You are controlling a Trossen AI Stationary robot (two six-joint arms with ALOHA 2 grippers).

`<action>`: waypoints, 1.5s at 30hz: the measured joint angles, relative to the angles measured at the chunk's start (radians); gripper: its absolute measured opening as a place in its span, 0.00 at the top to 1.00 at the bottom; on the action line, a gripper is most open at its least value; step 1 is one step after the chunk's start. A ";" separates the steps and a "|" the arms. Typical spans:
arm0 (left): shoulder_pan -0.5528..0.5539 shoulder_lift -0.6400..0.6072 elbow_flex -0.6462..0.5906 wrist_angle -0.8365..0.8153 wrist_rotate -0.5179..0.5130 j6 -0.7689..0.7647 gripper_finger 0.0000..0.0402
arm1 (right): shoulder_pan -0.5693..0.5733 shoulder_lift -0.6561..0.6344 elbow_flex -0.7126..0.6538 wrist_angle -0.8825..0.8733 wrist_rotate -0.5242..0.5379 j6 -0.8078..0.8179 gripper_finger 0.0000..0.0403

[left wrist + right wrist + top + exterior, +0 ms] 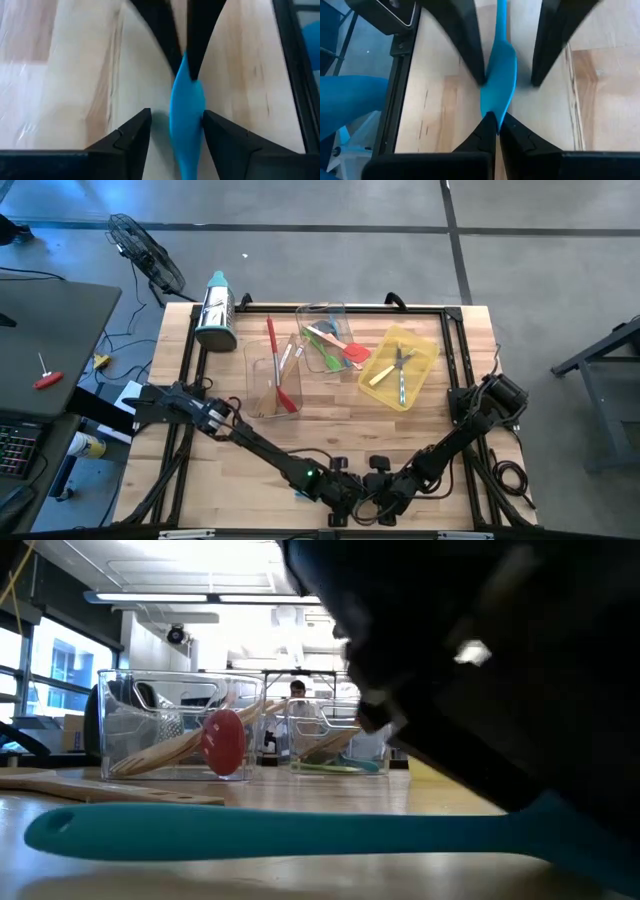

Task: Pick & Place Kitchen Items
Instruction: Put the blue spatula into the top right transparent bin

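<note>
A teal spatula (300,835) lies along the table's near edge. Its handle is on the wood, and its holed end (60,827) points left in the low view. Both grippers meet at its blade (186,115). My right gripper (495,121) is shut on the blade's end. My left gripper (175,117) stands open astride the blade, one finger close against its side (202,112). In the high view the two grippers (350,492) (377,488) face each other at the near edge. My right gripper pinches the end of the teal blade (492,111) between its two fingertips, coming slanting down at it and along the spatula. The handle runs away from the fingers on the table. My left gripper has one finger (215,131) beside the blade; whether it touches, I cannot tell.
Two clear trays (272,380) (322,330) and a yellow tray (405,365) holding utensils stand at the table's middle and far side. A steel grater (215,315) lies at the far left. A wooden utensil (100,790) lies on the table. Black rails (185,360) frame the table.
</note>
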 joint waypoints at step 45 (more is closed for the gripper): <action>-0.337 -0.568 0.003 0.043 -1.029 0.260 0.57 | 0.017 -0.773 -0.003 -0.784 0.756 -0.125 0.99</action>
